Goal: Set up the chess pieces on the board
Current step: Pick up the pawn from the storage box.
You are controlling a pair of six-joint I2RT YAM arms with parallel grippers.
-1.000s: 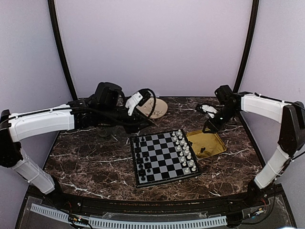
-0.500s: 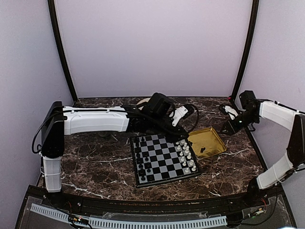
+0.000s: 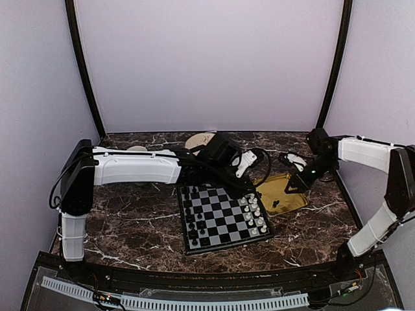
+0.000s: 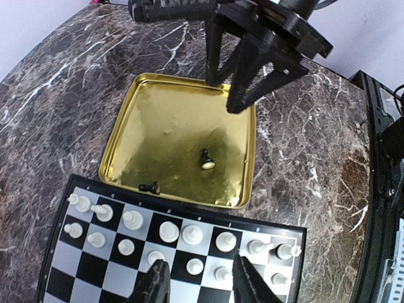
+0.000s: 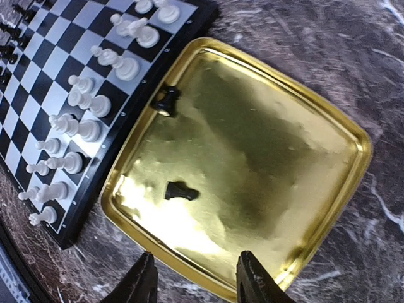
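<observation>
Ahead of the spread, empty right claw (image 5: 197, 259) a black chess piece (image 5: 182, 190) lies toppled, crosswise. That claw has swung back over the yellow tray (image 5: 284, 158); the left claw (image 4: 199, 264) is spread too.

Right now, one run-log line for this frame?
left gripper: open, empty, above white pieces on chessboard | right gripper: open, empty, above yellow tray | two black chess pieces in tray

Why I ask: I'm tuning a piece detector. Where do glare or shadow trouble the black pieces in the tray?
Right wrist: the yellow tray shows bright glare near its lower-left rim and a dark shadow across the middle; both black pieces stand out sharply. Left wrist: shadow surrounds one piece mid-tray. Top external: they are mere specks.
</observation>
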